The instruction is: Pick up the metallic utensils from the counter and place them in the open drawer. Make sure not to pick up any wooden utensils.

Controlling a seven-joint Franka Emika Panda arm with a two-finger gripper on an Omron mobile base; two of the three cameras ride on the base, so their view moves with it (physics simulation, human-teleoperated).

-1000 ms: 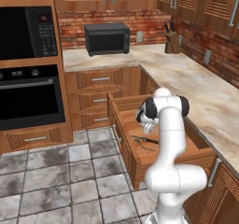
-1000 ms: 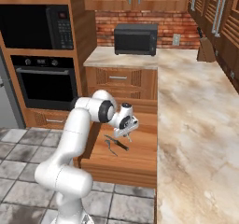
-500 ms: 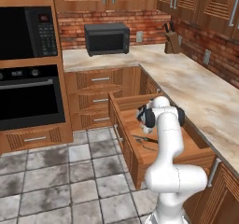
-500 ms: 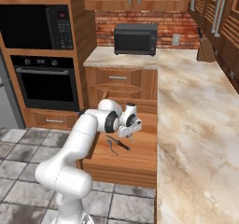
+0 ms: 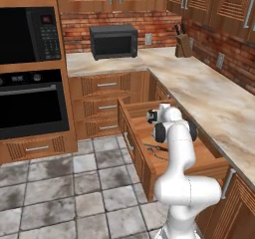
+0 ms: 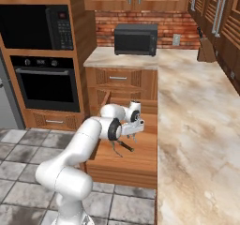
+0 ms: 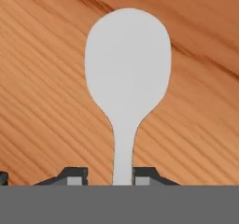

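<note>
My gripper (image 7: 109, 177) is open around the thin handle of the silver round-bowled spoon (image 7: 127, 69), whose bowl hangs close over the plain wood floor of the open drawer (image 7: 42, 101). The white hand (image 6: 133, 125) is low inside the open drawer (image 6: 140, 161), beside the marbled counter (image 6: 197, 125). A black-handled knife (image 6: 123, 146) and another thin grey piece lie on the drawer floor just in front of the hand. In the left base view the hand (image 5: 152, 117) shows behind my forearm, with the knife (image 5: 157, 148) below it in the drawer (image 5: 137, 128).
Closed carved drawers (image 5: 107, 106) and an oven (image 5: 30, 103) stand left of the open drawer. A black microwave (image 5: 113, 41) and a knife block (image 5: 183, 46) sit on the back counter. Grey tiled floor (image 5: 64, 188) lies left of the drawer.
The arm has sunk a little lower into the drawer, bringing the hand with the spoon nearer its floor. The knife in the drawer has not moved.
</note>
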